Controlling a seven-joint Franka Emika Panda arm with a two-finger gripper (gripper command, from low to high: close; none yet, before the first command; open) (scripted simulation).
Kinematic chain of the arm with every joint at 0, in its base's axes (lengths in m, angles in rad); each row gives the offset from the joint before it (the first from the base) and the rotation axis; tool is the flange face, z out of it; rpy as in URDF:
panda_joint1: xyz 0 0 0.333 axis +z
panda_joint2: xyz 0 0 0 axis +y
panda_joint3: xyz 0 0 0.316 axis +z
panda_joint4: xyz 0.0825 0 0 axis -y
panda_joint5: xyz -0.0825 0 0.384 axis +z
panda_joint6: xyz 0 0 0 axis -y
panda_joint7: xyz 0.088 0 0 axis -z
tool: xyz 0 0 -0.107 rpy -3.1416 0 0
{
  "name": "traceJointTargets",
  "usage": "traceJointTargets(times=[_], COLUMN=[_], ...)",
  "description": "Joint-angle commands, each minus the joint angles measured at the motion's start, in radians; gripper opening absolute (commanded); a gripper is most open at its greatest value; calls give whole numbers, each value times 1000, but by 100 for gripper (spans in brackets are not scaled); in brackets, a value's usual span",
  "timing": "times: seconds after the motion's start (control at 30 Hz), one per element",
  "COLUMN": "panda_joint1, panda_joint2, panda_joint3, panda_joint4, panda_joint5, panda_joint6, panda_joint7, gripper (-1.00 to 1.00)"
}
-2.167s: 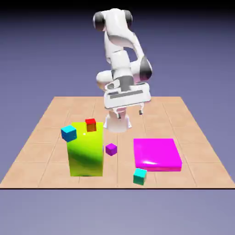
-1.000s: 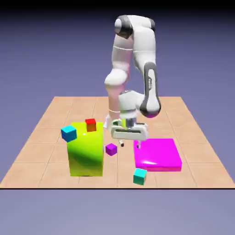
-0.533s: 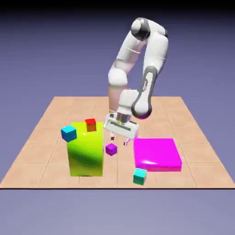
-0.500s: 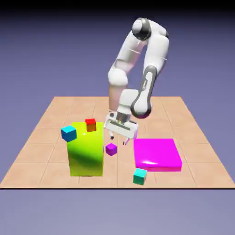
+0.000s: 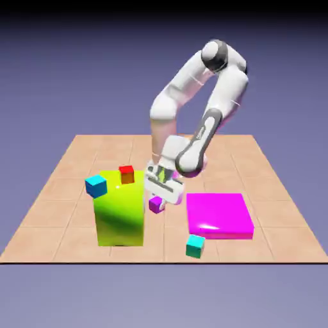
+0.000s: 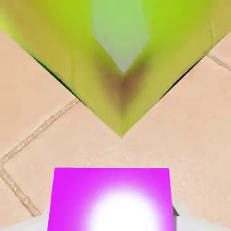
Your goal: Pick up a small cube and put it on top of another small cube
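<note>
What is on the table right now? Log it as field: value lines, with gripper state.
gripper: lowered over the purple cube, tips either side of it in the hand view; gripping it
purple cube: held just off the table, beside the green block
green block: tall, carries the red cube
blue cube: at the green block's upper corner
teal cube: near front edge
magenta slab: flat, exterior view's right

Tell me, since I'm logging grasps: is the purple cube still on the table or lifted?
Lifted, slightly. The purple cube is held just above the tiles beside the green block, with the gripper down around it.
</note>
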Motion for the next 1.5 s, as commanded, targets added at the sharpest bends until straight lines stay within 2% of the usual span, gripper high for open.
traceJointTargets(times=[0.0,0.07,0.97,1.23,1.47], panda_joint1=[35,90,-889,-1143,-1266], panda_joint2=[-36,-101,-593,-658,-592], panda_joint3=[-36,-95,532,586,539], panda_joint4=[-12,-30,168,326,501], panda_joint5=[-8,-27,-769,-1115,-1419], panda_joint6=[30,80,-200,-468,-747], panda_joint7=[-5,-14,-316,-542,-759], gripper=[-100,-100,-100,-100,-100])
